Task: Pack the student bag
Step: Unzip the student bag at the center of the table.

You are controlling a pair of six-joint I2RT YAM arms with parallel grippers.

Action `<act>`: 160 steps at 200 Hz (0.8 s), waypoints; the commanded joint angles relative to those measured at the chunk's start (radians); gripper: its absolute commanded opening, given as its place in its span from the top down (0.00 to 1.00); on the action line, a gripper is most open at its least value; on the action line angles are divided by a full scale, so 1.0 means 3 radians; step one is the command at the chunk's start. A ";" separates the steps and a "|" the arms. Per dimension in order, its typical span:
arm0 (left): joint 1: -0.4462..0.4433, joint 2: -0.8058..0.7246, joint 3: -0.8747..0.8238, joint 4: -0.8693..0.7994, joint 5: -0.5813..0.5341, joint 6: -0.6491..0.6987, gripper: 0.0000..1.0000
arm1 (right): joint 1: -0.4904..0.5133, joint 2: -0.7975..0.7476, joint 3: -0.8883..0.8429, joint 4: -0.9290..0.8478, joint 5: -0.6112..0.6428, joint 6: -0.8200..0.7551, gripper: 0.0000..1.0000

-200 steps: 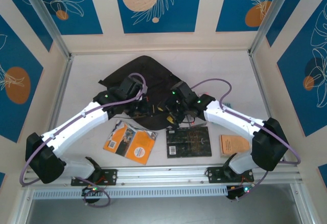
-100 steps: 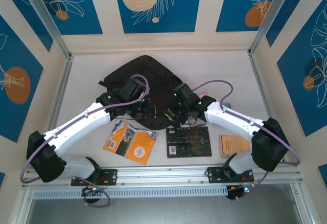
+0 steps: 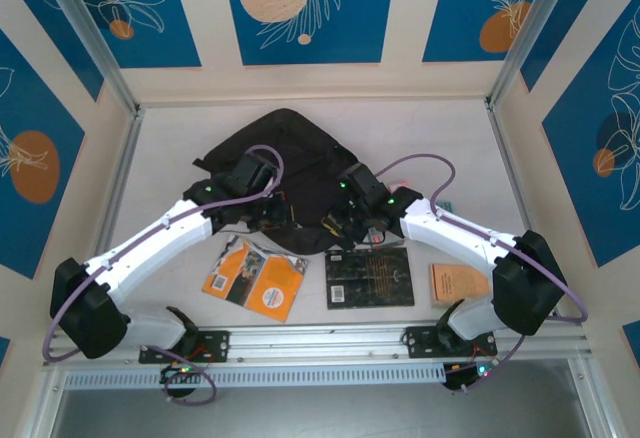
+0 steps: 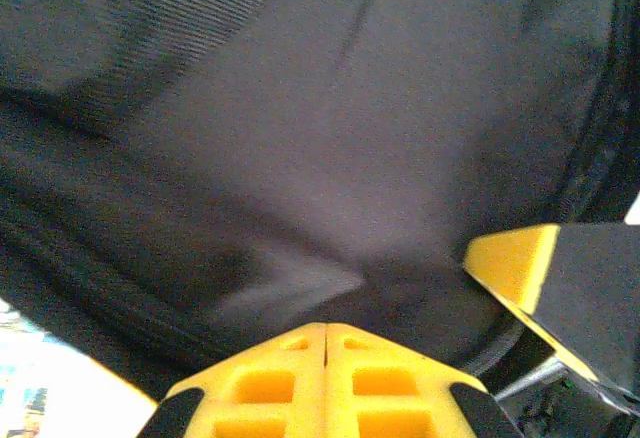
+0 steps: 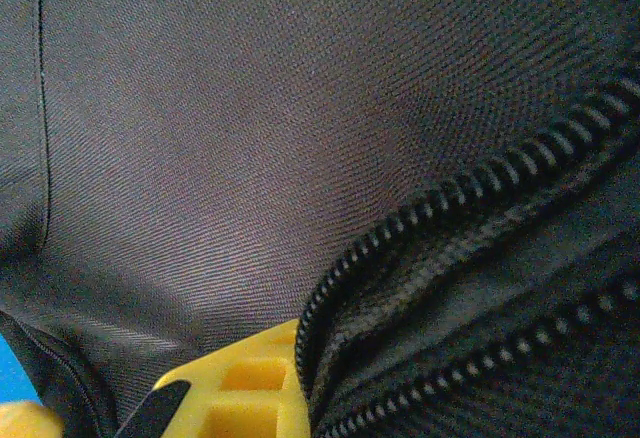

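The bag is laid flat on the far middle of the table, and both grippers are set at its near edge, close together.

The main change is on the right. A second ago the right gripper was held spread; now it is closed down. In the right wrist view a yellow finger is seen under the zip, whose lip is draped over it, so the bag's zip edge is judged to be what is pinched. In the overhead view that wrist is seen to have barely moved.

The left gripper has shifted slightly to the left. Its fingers are pressed together as before, with a pucker of black cloth running to their tips. A pinch on the cloth is likely there, though it cannot be confirmed.

For the task this is taken to mean that the bag's mouth is now gripped from the right and probably from both sides. It is ready to be pulled apart, but not yet opened.

Nothing is packed. The orange book, the black book and the tan book are left lying on the table near the arm bases, apart from the bag.
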 commanded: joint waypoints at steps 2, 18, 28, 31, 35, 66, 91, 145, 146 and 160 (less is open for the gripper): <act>0.0245 -0.0186 -0.0027 -0.0178 -0.0147 0.0194 1.00 | -0.0048 -0.0088 0.0017 -0.0363 0.0211 -0.0170 1.00; 0.0369 -0.0208 -0.0024 -0.0208 -0.0155 0.0254 1.00 | -0.0048 -0.0083 0.0039 -0.0374 0.0217 -0.0231 1.00; 0.0441 -0.0206 -0.0011 -0.0228 -0.0159 0.0289 1.00 | -0.0048 -0.0074 0.0064 -0.0402 0.0227 -0.0273 1.00; 0.0461 -0.0206 -0.0008 -0.0234 -0.0169 0.0300 1.00 | -0.0048 -0.0075 0.0074 -0.0411 0.0228 -0.0296 1.00; 0.0492 -0.0204 -0.0005 -0.0246 -0.0176 0.0315 1.00 | -0.0047 -0.0070 0.0083 -0.0410 0.0227 -0.0314 1.00; 0.0668 -0.0178 0.0022 -0.0289 -0.0346 0.0376 1.00 | -0.0051 -0.0058 0.0117 -0.0438 0.0242 -0.0460 1.00; 0.0807 -0.0158 -0.0017 -0.0254 -0.0423 0.0324 1.00 | -0.0053 -0.0066 0.0077 -0.0391 0.0243 -0.0523 1.00; 0.0962 -0.0087 0.0039 -0.0283 -0.0885 0.0349 1.00 | -0.0053 -0.0072 0.0082 -0.0442 0.0323 -0.0698 1.00; 0.0969 -0.0085 0.0039 -0.0287 -0.0900 0.0345 1.00 | -0.0053 -0.0074 0.0082 -0.0441 0.0326 -0.0701 1.00; 0.1044 -0.0060 0.0039 -0.0292 -0.1029 0.0242 1.00 | -0.0058 -0.0083 0.0077 -0.0442 0.0355 -0.0728 1.00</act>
